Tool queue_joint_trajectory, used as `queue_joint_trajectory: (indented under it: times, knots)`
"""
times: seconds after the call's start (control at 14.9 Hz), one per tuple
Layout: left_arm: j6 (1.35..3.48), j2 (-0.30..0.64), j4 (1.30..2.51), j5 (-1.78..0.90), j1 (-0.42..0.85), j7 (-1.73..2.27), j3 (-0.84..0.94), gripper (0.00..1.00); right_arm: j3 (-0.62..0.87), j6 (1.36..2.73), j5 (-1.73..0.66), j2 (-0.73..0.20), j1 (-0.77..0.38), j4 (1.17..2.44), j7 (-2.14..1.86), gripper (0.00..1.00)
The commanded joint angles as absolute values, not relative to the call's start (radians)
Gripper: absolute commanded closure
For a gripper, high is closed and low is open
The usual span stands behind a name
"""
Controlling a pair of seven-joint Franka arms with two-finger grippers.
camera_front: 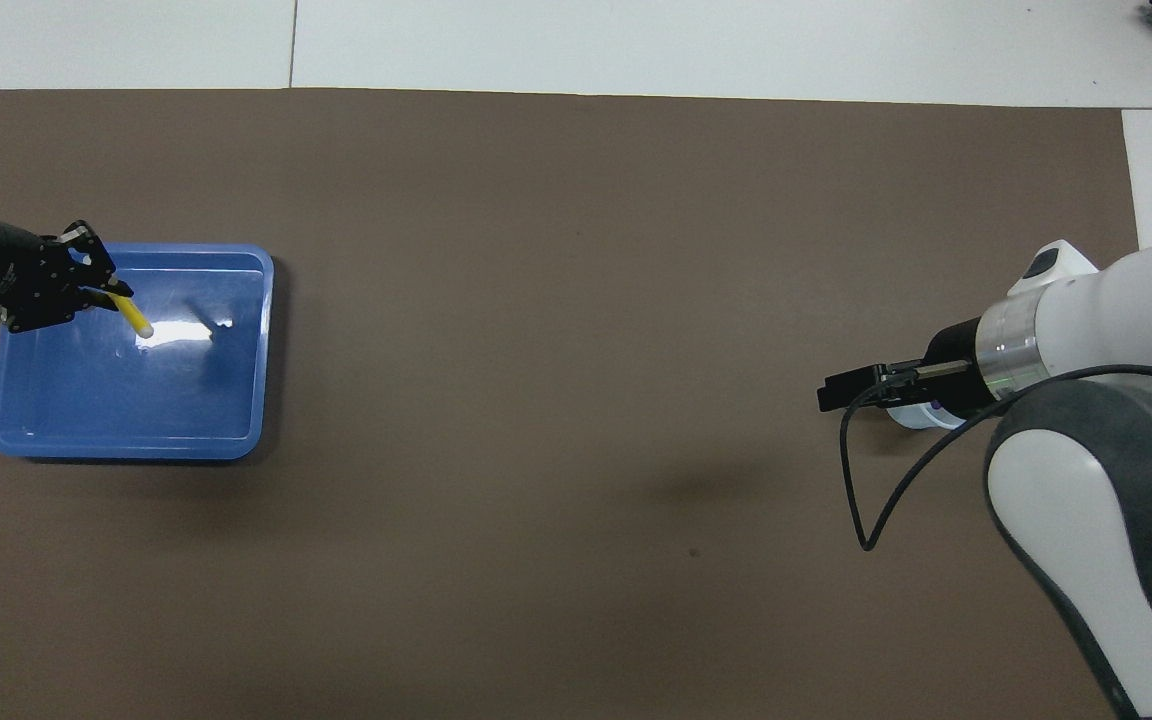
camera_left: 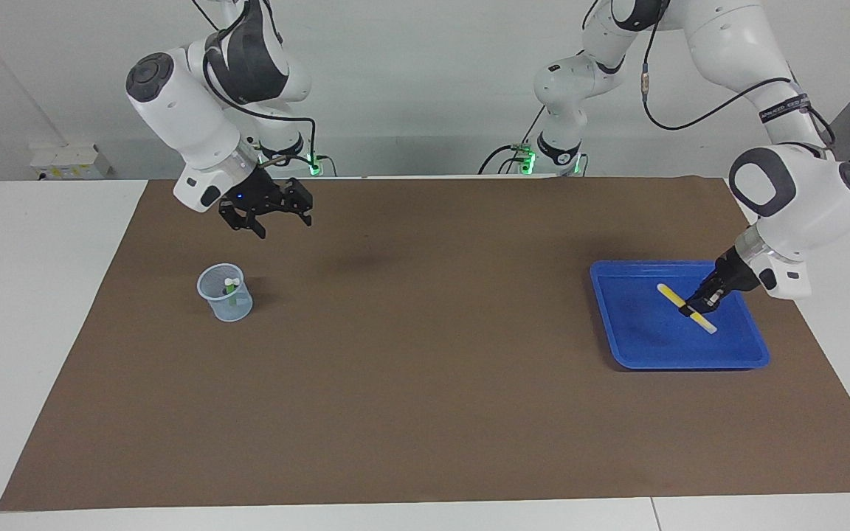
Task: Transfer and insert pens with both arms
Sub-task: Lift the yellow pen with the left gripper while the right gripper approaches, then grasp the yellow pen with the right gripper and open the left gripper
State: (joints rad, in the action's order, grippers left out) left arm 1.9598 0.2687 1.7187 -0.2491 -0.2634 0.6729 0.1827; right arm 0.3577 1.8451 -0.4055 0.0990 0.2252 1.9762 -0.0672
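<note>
The yellow pen (camera_left: pixel 685 307) is clamped in the left gripper (camera_left: pixel 693 305) and hangs tilted just above the blue tray (camera_left: pixel 646 346), which sits near the left arm's end of the table. The grip sits a little off the pen's middle, toward its pale cap end. The pen looks light, stiff and smooth, so it could swivel or slip between the fingers. A hold near the middle, with one end left free, should suit passing it to the other arm.

The right gripper (camera_left: pixel 268 214) is up in the air with its fingers spread and empty, over the brown mat (camera_left: pixel 425 413) close to the clear cup (camera_left: pixel 225 293). The cup stands toward the right arm's end and holds a green pen (camera_left: pixel 231 292) upright.
</note>
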Motion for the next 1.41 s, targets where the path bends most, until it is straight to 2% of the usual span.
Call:
queue_joint_trajectory:
  times: [0.0, 0.27, 0.6, 0.87, 1.07, 1.34]
  knots:
    - [1.928, 0.213, 1.736, -0.325, -0.194, 0.863, 0.169, 1.0, 0.362, 1.842, -0.504, 0.107, 0.207, 1.959, -0.055, 0.0]
    - [1.934, 0.169, 1.73, -0.393, -0.085, 1.203, 0.169, 1.0, 0.362, 1.85, -0.665, 0.106, 0.178, 1.942, -0.052, 0.0]
    - [1.965, 0.14, 1.727, -0.451, 0.066, 1.589, 0.205, 1.0, 0.364, 1.988, -0.77, 0.104, 0.063, 1.944, 0.006, 0.0]
    - [1.99, 0.063, 1.732, -0.489, 0.106, 1.764, 0.261, 1.0, 0.364, 2.077, -0.772, 0.098, -0.026, 1.944, 0.051, 0.0]
    - [1.973, -0.014, 1.743, -0.532, 0.11, 1.824, 0.27, 1.0, 0.364, 2.091, -0.772, 0.097, -0.035, 1.944, 0.054, 0.0]
    - [2.006, -0.035, 1.778, -0.543, 0.198, 1.9, 0.272, 1.0, 0.376, 2.109, -0.804, 0.092, -0.037, 1.93, 0.063, 0.0]
